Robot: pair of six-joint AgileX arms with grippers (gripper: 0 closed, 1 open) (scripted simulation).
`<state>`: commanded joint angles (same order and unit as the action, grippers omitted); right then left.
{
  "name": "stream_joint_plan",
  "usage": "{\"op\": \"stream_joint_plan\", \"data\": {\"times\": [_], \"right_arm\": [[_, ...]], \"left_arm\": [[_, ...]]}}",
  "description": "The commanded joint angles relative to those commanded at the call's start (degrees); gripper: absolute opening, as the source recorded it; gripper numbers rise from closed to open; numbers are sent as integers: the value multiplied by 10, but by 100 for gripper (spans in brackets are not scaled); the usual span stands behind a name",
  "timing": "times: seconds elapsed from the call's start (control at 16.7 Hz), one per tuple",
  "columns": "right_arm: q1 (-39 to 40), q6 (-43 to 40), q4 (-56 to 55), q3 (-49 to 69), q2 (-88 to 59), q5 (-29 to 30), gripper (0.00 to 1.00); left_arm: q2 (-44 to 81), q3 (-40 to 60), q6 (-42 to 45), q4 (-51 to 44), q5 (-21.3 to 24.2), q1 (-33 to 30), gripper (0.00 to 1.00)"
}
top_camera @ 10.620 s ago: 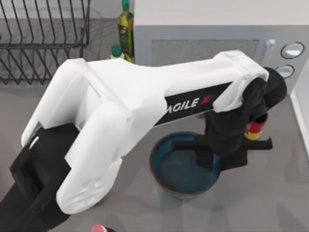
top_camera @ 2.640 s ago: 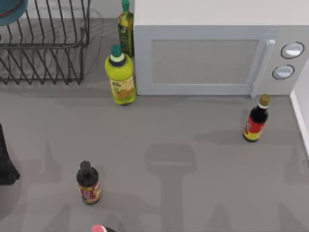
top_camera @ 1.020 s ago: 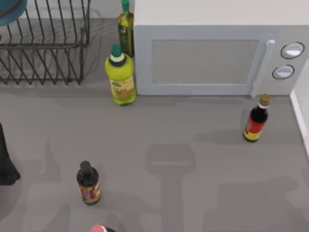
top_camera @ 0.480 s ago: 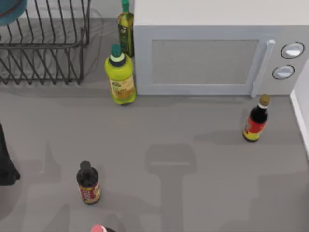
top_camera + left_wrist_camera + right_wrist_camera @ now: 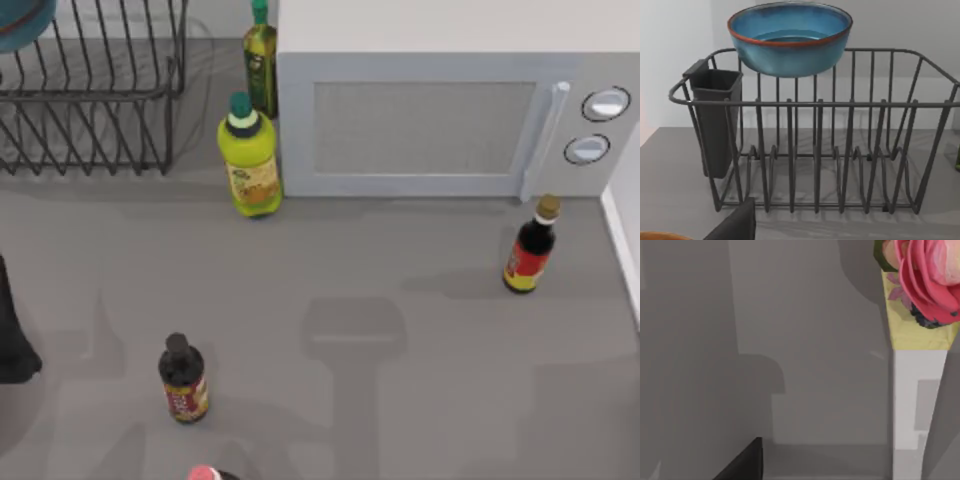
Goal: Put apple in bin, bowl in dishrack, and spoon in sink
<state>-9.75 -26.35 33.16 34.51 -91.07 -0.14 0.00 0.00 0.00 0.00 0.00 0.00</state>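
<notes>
Left wrist view: bowl [image 5: 790, 40] now sits on the dishrack [image 5: 815, 150], off the desk [image 5: 400, 300], that step done; claw state untellable.

Before me: grey countertop [image 5: 400, 330], crossed by soft shadows. Light-grey microwave [image 5: 440, 110] along the far edge, handle and two round dials at its right. Pale wall [image 5: 675, 60] behind. White surface [image 5: 630, 220] at my right margin. Even, diffuse lighting throughout.
</notes>
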Motion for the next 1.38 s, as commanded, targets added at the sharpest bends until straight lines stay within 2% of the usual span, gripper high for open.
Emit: {"op": "stream_joint_plan", "data": {"times": [0.66,1.14,1.2,1.38], "right_arm": [[0,0,0,0,0,0,2],[0,0,0,0,0,0,0],[-2,-1,48,23,41,-8,0],[-3,-2,71,42,48,-8,0]], "left_arm": [[0,0,0,0,0,0,100],[0,0,0,0,0,0,100],[0,0,0,0,0,0,100],[0,0,0,0,0,0,100]]}}
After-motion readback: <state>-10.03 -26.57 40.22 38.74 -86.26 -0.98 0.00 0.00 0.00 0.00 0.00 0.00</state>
